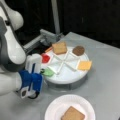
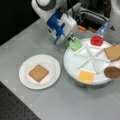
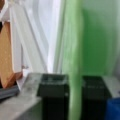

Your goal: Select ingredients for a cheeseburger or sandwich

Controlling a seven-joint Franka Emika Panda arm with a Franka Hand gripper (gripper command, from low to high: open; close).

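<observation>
1. Your tool (image 2: 72, 38) sits at the edge of the white divided tray (image 2: 75, 63), right at the green lettuce (image 2: 75, 45). In the wrist view the lettuce (image 3: 75, 50) runs edge-on between the two dark fingers (image 3: 53, 95), which stand close on either side of it, so you appear to be clenched on the lettuce, by its edge only.
2. One bread square (image 2: 38, 73) already lies on the paper plate (image 2: 26, 82) on the worktop (image 2: 62, 105), to a front view's left of the tray; nothing is stacked on it.
3. On the tray, each in its own section, are the red tomato (image 2: 96, 40), the second bread square (image 2: 113, 52), the brown patty (image 2: 112, 72) and the yellow cheese (image 2: 86, 76).
4. Risk: the hold looks thin, so the lettuce could slip or twist out if you lift fast.
5. Risk: the fingers sit low beside the tray's rim and a divider; a sideways drag could catch there and shove the tray.
6. Risk: the tomato lies in the neighbouring section, so a wide swing could knock it.
</observation>
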